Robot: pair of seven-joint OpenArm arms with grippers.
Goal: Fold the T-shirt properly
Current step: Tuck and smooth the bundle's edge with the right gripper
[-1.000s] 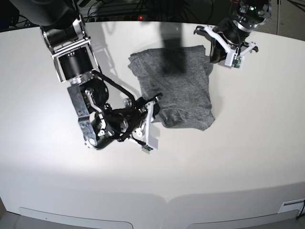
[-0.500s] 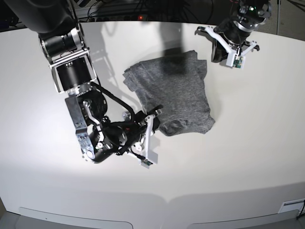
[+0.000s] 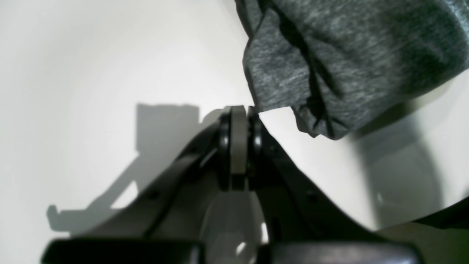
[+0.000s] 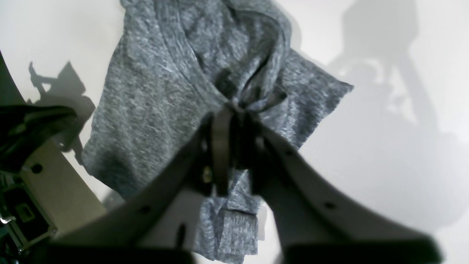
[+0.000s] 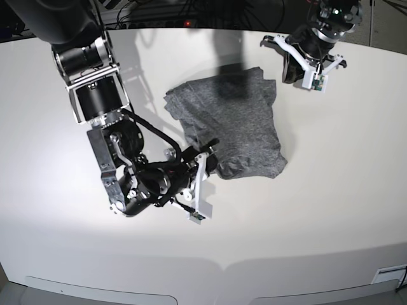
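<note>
The heather-grey T-shirt [image 5: 235,121] lies folded in a rough rectangle on the white table [image 5: 343,190]. My right gripper [image 5: 208,148], on the base view's left, is shut on the shirt's near left edge. The right wrist view shows the fabric [image 4: 154,95] bunched between its fingertips [image 4: 227,112]. My left gripper [image 5: 286,73] sits just off the shirt's far right corner. In the left wrist view its pads [image 3: 238,124] are pressed together with nothing between them, and the shirt's corner [image 3: 293,77] hangs right beside the tip.
The right arm's black links [image 5: 127,171] lie low over the table, left of the shirt. Cables [image 5: 165,9] run along the far edge. The table's front edge [image 5: 222,264] curves across the bottom.
The shirt has slid and turned a little toward the right gripper, so its far left corner sits lower and further left. The left gripper has barely moved.
</note>
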